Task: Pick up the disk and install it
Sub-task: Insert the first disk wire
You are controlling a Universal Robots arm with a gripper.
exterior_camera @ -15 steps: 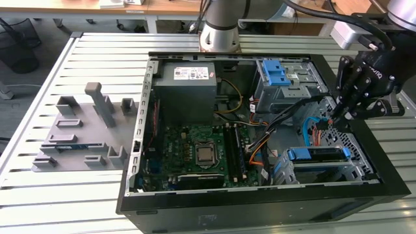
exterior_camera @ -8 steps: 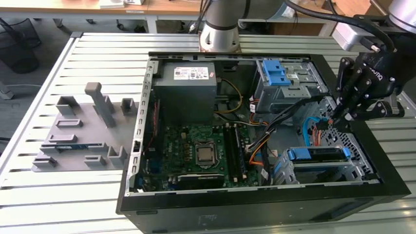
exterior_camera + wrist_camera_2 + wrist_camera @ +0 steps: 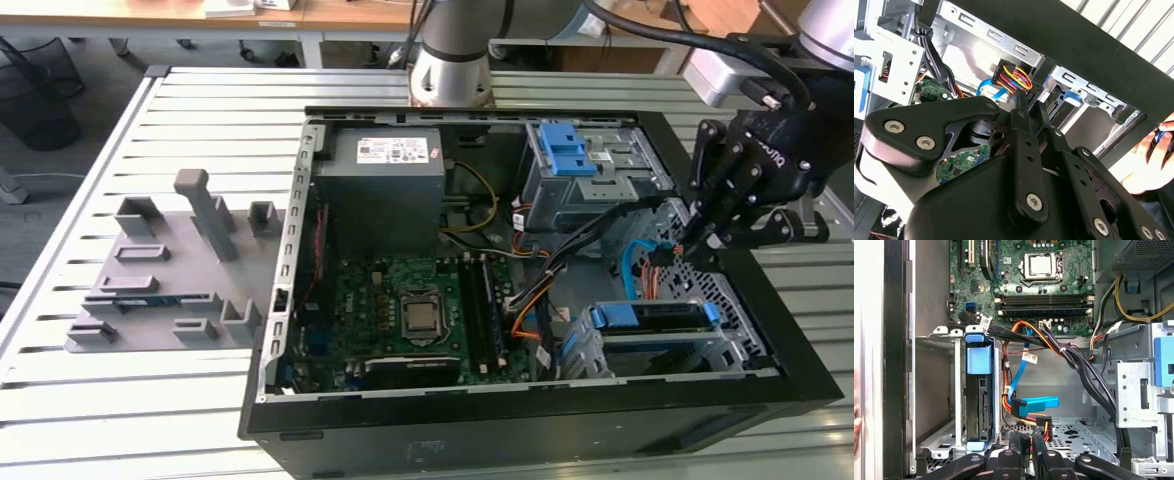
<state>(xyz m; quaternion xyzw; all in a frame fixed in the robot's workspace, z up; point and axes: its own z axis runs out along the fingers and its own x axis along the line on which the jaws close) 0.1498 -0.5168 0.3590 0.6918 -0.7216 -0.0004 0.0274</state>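
Exterior view has the whole setup: one slatted metal counter [image 3: 200, 120] with one open black tower case [image 3: 534, 420] lying on its side on it, and one grey fixture block [image 3: 167, 270] off at the case's 9 o'clock. Inside the case there's one grey power-supply box [image 3: 387, 165] at roughly 11 o'clock, one green motherboard [image 3: 414, 310] around 7 o'clock, and one drive cage [image 3: 587, 170] with light-blue latches at 1 o'clock.

The disk [image 3: 650, 318] looks already seated in the lower bay at about 4 o'clock; in the first wrist view you see it edge-on in its blue bracket [image 3: 978, 357], standing in the metal bay. I count one disk. My guess on handling: stiff, fairly dense for its size, smooth metal faces that could slip, and not something you want to knock, so the long edges along the bracket rails look like the sensible place to hold it.

The pincer [image 3: 697, 240] hangs at 3 o'clock over the case's edge, near the bundle of coloured power cables [image 3: 1026, 412]. Its fingers look slightly open, with a small gap between them. One person's hand [image 3: 1154, 160] is just outside the case wall in the second wrist view.
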